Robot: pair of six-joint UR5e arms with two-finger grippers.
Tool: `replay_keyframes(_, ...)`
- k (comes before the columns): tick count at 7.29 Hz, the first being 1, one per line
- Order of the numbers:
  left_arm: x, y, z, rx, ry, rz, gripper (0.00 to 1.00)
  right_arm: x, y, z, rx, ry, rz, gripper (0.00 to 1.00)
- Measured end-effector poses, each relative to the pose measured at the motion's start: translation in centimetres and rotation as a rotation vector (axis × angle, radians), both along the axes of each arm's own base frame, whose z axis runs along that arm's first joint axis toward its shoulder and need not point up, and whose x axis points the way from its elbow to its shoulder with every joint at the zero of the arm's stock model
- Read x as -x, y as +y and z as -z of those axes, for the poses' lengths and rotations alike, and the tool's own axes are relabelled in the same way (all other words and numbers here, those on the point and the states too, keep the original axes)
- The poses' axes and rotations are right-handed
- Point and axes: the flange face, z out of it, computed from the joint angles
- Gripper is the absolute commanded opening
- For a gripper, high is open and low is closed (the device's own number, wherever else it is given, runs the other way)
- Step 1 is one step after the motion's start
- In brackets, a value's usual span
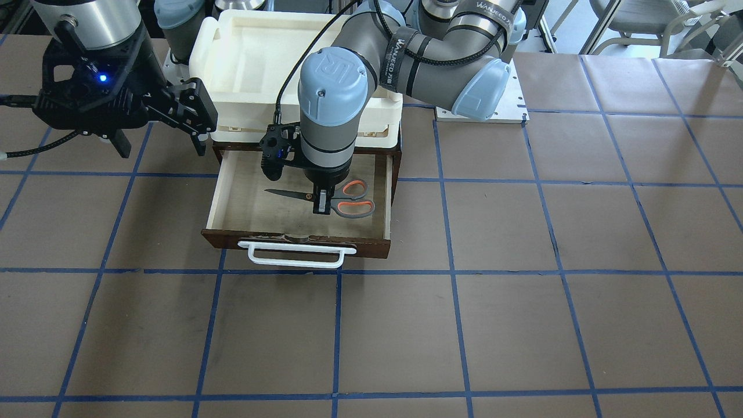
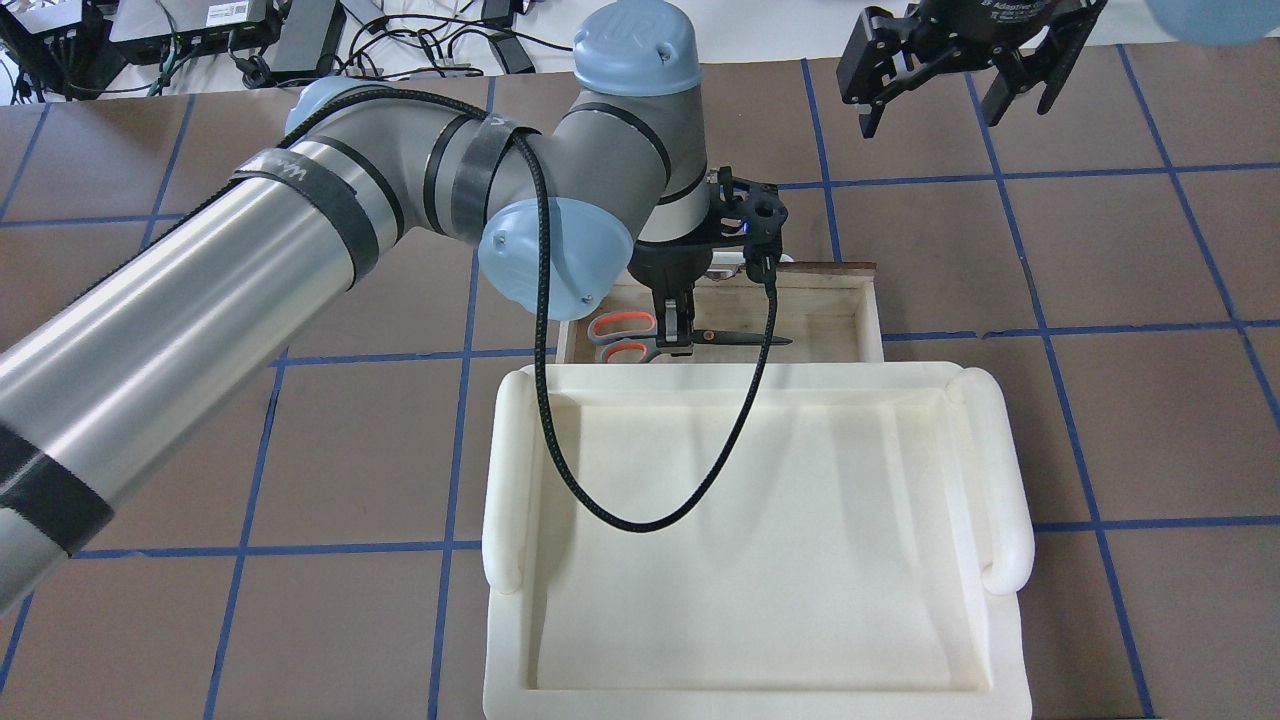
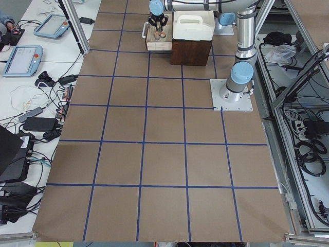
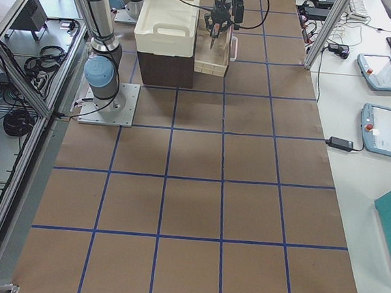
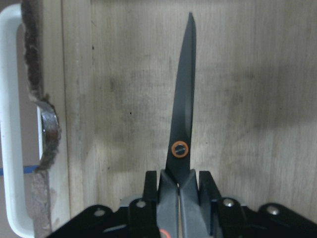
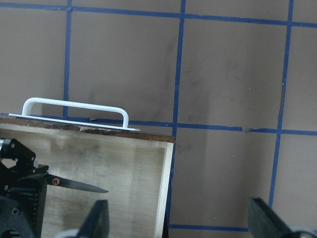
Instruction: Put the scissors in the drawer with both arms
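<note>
The scissors (image 1: 348, 200) lie low inside the open drawer (image 1: 216, 197), grey handles with orange-red lining toward the robot's left, blades closed. My left gripper (image 1: 321, 203) points straight down into the drawer and is shut on the scissors just behind the pivot. The left wrist view shows both fingers (image 5: 151, 191) clamped on them, the blade (image 5: 183, 114) over the pale plywood floor. Whether the scissors rest on the floor I cannot tell. My right gripper (image 2: 950, 80) is open and empty, hovering above the table beyond the drawer's right corner, its fingers (image 6: 96, 220) spread wide.
The drawer's dark front carries a white bar handle (image 1: 296, 255). A cream-white foam tray (image 2: 760, 500) sits on the brown cabinet behind the drawer. A black cable (image 2: 560, 450) from the left wrist hangs over the tray. Brown table with blue tape lines all around.
</note>
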Motion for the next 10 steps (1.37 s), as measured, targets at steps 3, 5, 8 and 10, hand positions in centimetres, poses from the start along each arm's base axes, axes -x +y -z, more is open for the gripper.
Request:
replay_keyframes(3,-0.2,0.4,1.1,-0.01,-0.004,0.003,0.0,-0.5,0.7,0.1,-0.038,-0.048,-0.017,1.0)
replay_keyframes(5,-0.3,0.7,1.8,-0.023,-0.01,0.003,0.05,-0.7,0.8,0.1,-0.038,-0.058,-0.018,1.0)
replay_keyframes(8,-0.4,0.9,2.2,-0.031,-0.014,-0.006,0.8,-0.8,0.8,0.0,-0.031,-0.067,-0.017,1.0)
replay_keyframes(10,-0.4,0.9,2.2,-0.031,-0.015,-0.016,0.84,-0.8,0.7,0.0,-0.028,-0.068,-0.017,1.0)
